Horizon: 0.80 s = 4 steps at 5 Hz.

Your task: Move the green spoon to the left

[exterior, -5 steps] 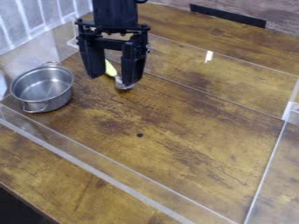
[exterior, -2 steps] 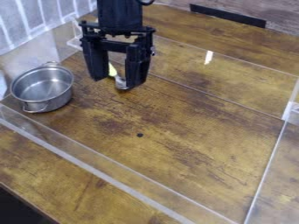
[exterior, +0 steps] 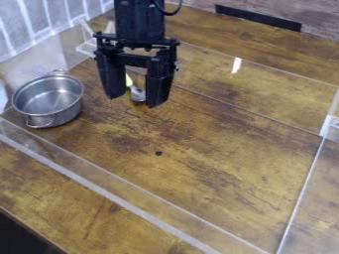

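Observation:
The green spoon (exterior: 129, 81) lies on the wooden table, showing a bit of yellow-green handle and its small silver bowl toward the front. My gripper (exterior: 133, 97) hangs straight over it with its two black fingers (exterior: 158, 87) spread wide, one on each side of the spoon. The fingers are open and I see no contact with the spoon. Most of the handle is hidden behind the gripper body.
A round steel pot (exterior: 48, 97) sits to the left of the gripper. Clear acrylic walls (exterior: 159, 223) fence the wooden table along the front, right and left. A dark slot (exterior: 259, 14) lies at the far edge.
The gripper has drifted slightly to the right and toward the front while staying open. The spoon and pot have not moved.

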Tool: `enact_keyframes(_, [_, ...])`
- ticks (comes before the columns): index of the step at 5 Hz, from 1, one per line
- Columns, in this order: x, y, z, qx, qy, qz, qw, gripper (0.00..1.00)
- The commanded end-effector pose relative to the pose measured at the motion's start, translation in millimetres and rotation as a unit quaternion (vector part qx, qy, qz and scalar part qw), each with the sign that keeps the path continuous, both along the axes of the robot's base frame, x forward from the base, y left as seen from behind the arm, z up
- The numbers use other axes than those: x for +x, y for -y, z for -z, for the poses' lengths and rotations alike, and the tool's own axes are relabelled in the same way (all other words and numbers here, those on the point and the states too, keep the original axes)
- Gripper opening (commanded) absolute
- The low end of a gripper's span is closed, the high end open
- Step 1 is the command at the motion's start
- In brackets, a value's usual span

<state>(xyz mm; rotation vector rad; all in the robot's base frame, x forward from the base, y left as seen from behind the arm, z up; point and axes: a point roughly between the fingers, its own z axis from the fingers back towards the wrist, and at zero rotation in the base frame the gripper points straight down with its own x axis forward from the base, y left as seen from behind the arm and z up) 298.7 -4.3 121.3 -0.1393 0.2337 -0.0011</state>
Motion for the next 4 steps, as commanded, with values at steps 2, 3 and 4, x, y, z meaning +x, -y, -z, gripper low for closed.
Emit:
enact_keyframes(2, [1.6,6.0,-5.4,0.008,0.003,0.008,0.9999,1.0])
enact_keyframes(3, [1.6,7.9,-4.9,0.009,-0.003,0.009,0.9999,1.0])
enact_keyframes(4, [1.7,10.0,-5.1,0.01,-0.008,0.009,0.9999,1.0])
